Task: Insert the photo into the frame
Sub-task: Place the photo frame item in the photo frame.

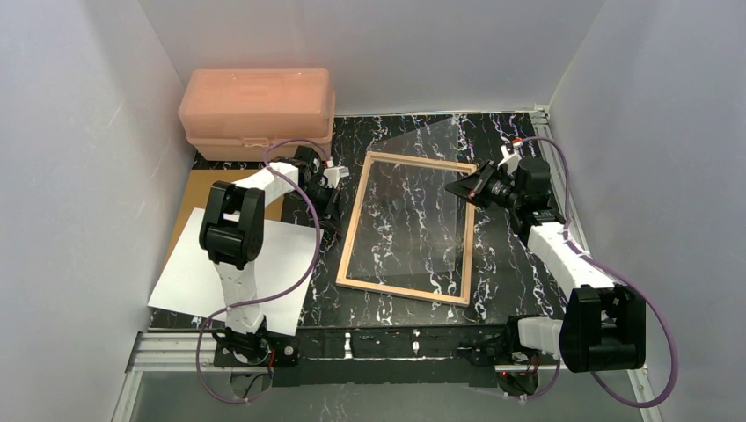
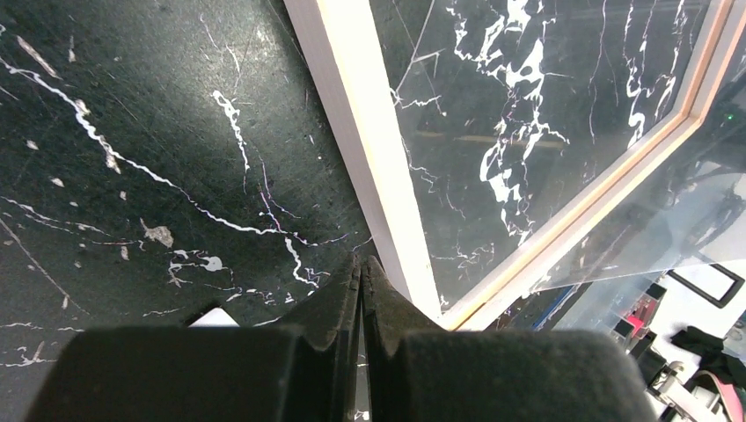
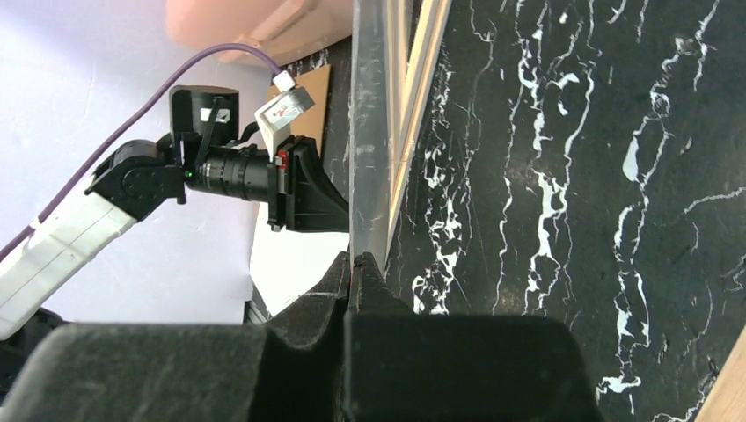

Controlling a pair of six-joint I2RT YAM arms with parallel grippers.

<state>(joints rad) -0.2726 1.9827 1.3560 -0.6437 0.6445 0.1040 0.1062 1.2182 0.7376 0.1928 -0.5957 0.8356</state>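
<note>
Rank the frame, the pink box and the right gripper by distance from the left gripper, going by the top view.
From the left gripper:
1. the frame, its left rail right beside the fingertips.
2. the pink box, farther back and to the left.
3. the right gripper, across the frame, shut on the clear pane.

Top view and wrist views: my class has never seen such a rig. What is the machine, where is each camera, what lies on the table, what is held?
A robot's left arm and right arm are bolted to a black table. One camera looks down from above; one rides on each wrist. On the table lie the frame, wood side up, a pink plastic box, a brown backing board and the photo, white side up. The right hand pinches the tilted clear pane by its edge. The left hand is shut, empty, beside the frame.
</note>
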